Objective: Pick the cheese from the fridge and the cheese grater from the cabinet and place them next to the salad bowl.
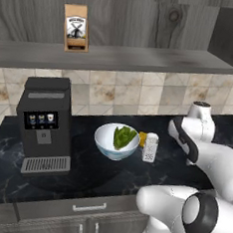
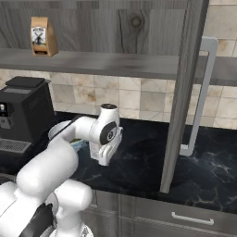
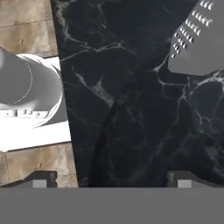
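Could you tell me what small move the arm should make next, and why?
Probably lift the open gripper straight up and away. The grater already stands upright on the counter right beside the bowl, with the cheese just behind it, and nothing sits between the fingers, so both items look placed.

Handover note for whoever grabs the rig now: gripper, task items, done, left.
Gripper: open, nothing between the fingertips, over the black counter just right of the cheese grater.
Cheese grater: upright on the counter beside the salad bowl, on its right.
Cheese: on the counter between bowl and grater, close against both.
Cabinet shelf: carries a brown paper bag.
Done: both items look placed next to the bowl.
Left: probably just backing the arm away.
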Robot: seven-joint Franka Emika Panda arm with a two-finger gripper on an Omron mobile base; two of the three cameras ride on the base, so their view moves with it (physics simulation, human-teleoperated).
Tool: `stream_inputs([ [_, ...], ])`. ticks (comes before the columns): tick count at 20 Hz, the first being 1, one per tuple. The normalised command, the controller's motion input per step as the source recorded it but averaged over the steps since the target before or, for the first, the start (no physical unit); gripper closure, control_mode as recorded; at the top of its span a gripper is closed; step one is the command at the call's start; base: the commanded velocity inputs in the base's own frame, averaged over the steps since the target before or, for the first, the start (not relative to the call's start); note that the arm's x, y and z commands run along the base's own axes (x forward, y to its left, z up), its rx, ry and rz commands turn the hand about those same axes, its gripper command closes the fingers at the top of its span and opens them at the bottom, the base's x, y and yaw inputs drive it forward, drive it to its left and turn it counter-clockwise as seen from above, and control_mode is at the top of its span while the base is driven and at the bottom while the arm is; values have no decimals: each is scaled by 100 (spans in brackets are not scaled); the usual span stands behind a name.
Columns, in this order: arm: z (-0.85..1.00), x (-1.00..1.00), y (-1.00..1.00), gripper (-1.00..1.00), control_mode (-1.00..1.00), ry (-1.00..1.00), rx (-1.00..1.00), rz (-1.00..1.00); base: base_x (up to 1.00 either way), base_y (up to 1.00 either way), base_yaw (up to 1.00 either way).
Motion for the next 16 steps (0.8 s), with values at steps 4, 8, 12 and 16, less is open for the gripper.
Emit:
stream_inputs([
  [4, 60, -77, 0, -100, -100, 0, -30, 21, 0, 0, 0],
  [8, 72, -52, -2, -100, -100, -4, -17, 10, 0, 0, 0],
  [12, 93, -76, 0, -100, -100, -31, -7, 14, 0, 0, 0],
  [16, 100, -79, 0, -100, -100, -44, -3, 10, 0, 0, 0],
])
